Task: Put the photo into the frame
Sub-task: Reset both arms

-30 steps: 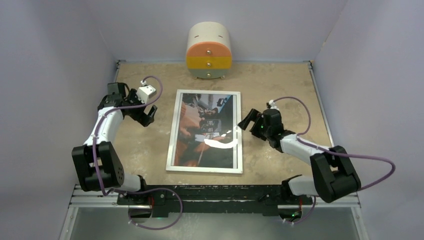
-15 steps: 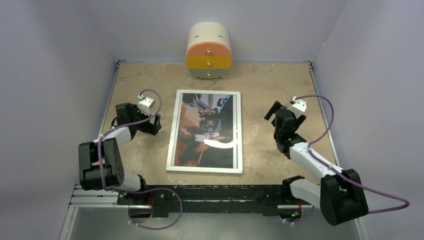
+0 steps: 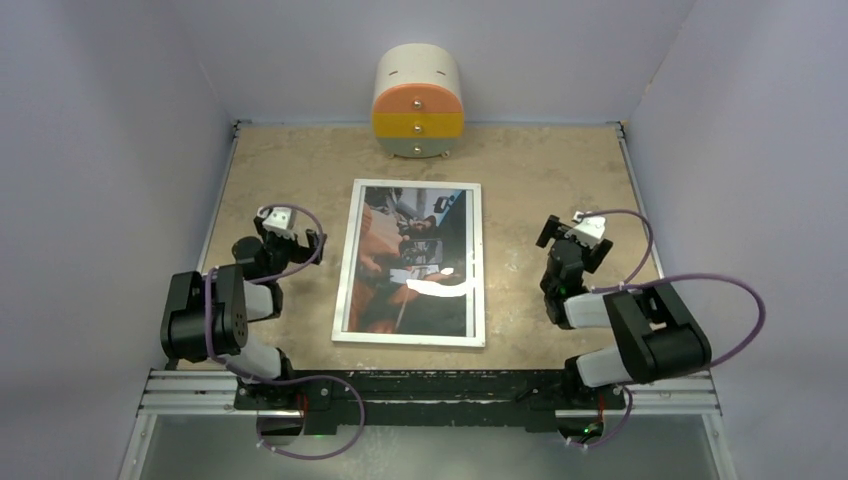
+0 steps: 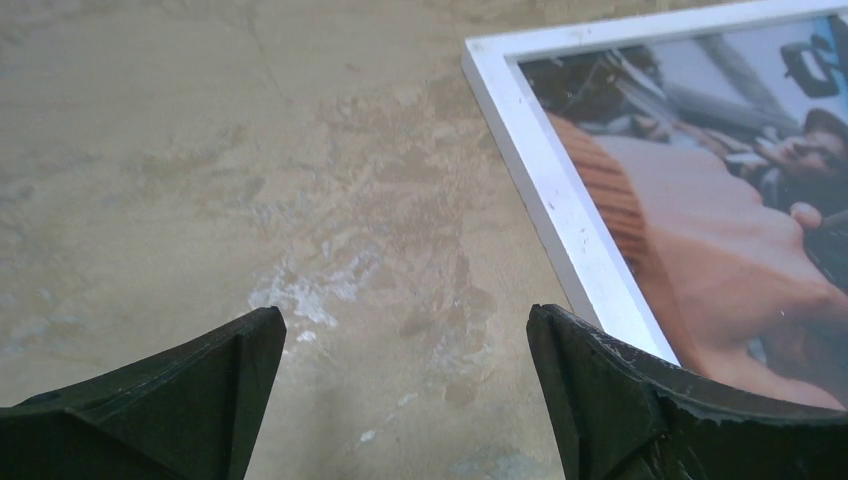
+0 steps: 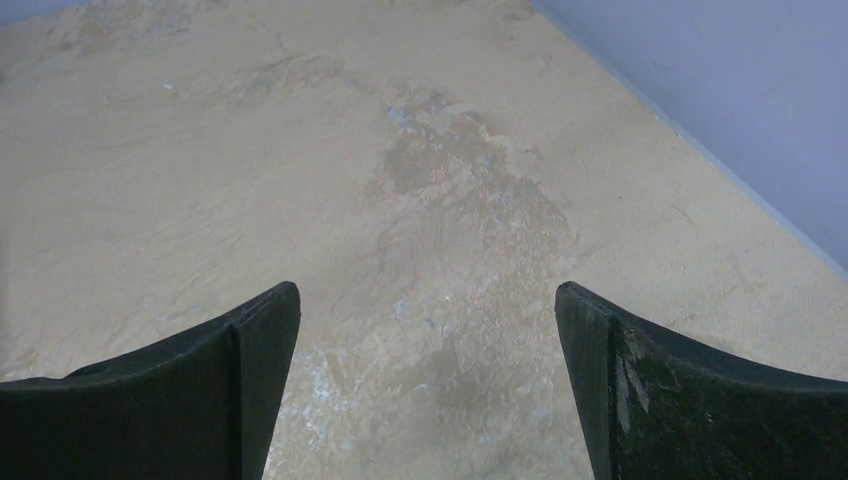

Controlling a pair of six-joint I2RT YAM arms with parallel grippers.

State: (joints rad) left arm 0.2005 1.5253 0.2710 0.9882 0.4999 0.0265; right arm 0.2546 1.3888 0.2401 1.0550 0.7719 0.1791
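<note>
Left jaws and right jaws both stand wide apart, empty, over the bench (image 3: 540, 170) either side of the frame (image 3: 408, 340), which lies flat, face up. I judge no grip is needed: the photo (image 3: 385, 250) already sits inside it.

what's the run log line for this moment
photo: in frame, lying flat | left gripper: open, empty | right gripper: open, empty
</note>
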